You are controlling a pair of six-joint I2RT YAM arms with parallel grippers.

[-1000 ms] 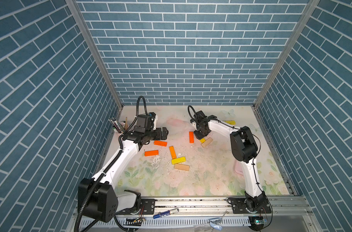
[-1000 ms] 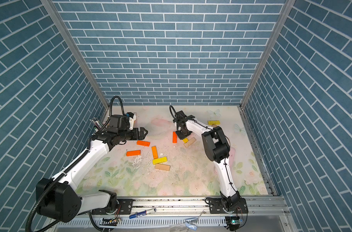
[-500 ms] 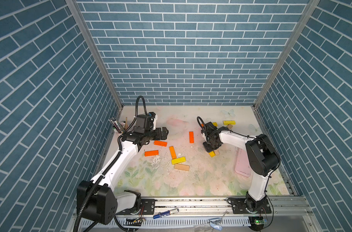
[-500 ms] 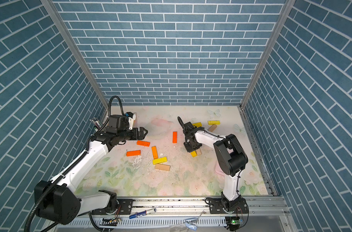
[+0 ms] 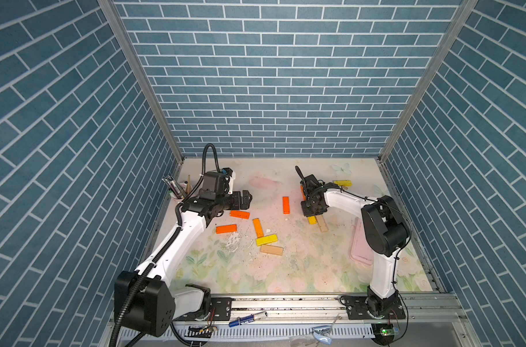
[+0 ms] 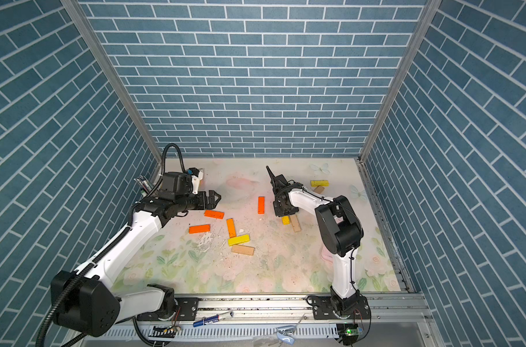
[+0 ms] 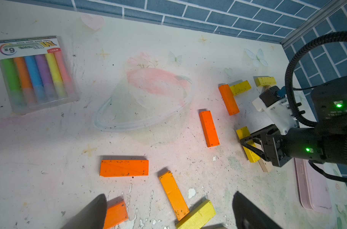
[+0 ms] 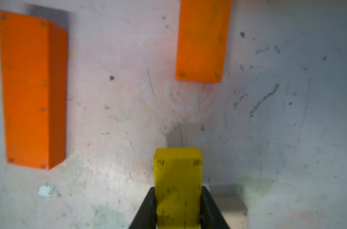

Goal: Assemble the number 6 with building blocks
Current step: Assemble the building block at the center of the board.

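The right gripper (image 8: 178, 191) is clamped on a yellow block (image 8: 177, 168), just beside a tan block (image 8: 230, 206). It should line the block up squarely with the orange bar (image 8: 202, 39) before releasing. The left gripper (image 5: 246, 200) hangs wide open and empty.

orange, yellow, tan building blocks (image 5: 239, 214) lie scattered flat; one yellow block (image 8: 177, 174) is gripped.

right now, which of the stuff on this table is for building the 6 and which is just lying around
For the 6:
- yellow block, gripped in the right jaws
- loose yellow blocks
- orange blocks
- tan blocks

Just lying about:
- pack of chalk sticks
- pink tray
- cup of pens
- marker on the front rail
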